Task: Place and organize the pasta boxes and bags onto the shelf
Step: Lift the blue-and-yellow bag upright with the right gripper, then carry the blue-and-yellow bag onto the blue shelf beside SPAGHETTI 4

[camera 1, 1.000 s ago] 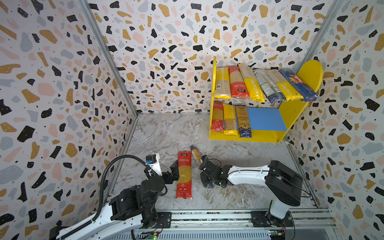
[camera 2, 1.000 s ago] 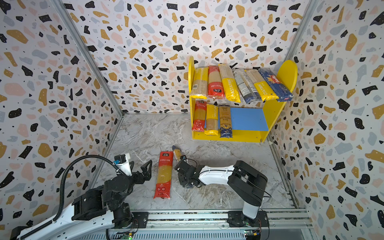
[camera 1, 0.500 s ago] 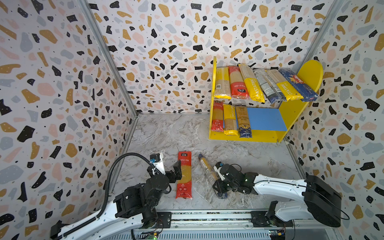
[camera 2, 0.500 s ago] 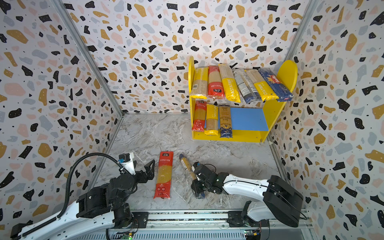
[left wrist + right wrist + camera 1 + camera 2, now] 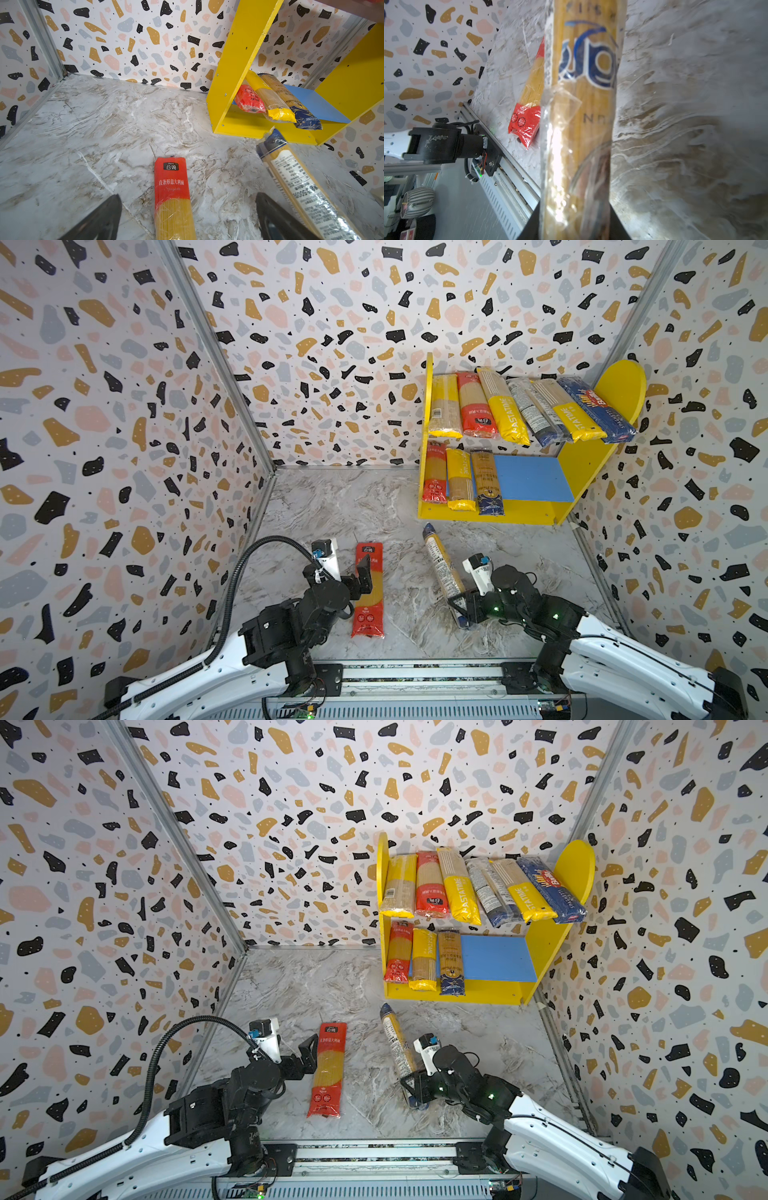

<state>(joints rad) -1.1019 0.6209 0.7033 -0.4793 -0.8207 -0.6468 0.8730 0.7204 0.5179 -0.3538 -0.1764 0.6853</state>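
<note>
Right hand point(image 5: 459, 605) is clamped tight on the clear pack point(image 5: 442, 568) close to its near end. In the right wrist view the pack point(image 5: 583, 83) runs straight out from between the two dark fingers. The pack is long, with blue ends and a white label, and angles toward the shelf point(image 5: 619, 393). Its far tip is just in front of the yellow base, not touching. Can't tell if the tip rests on the counter point(image 5: 332, 510).

Left hand point(image 5: 187, 220) is wide open, holding nothing. Its fingers point(image 5: 99, 218) are held well above the counter. The red pack point(image 5: 368, 593) lies flat on the counter, lengthwise toward the back wall, well apart from the clear pack.

The shelf stands at the back right against the wall. On the upper board is a row of six packs point(image 5: 511, 410), side by side, overhanging the front. On the lower board are three packs point(image 5: 459, 481), pushed to the left side, with blue board showing to their right.
</note>
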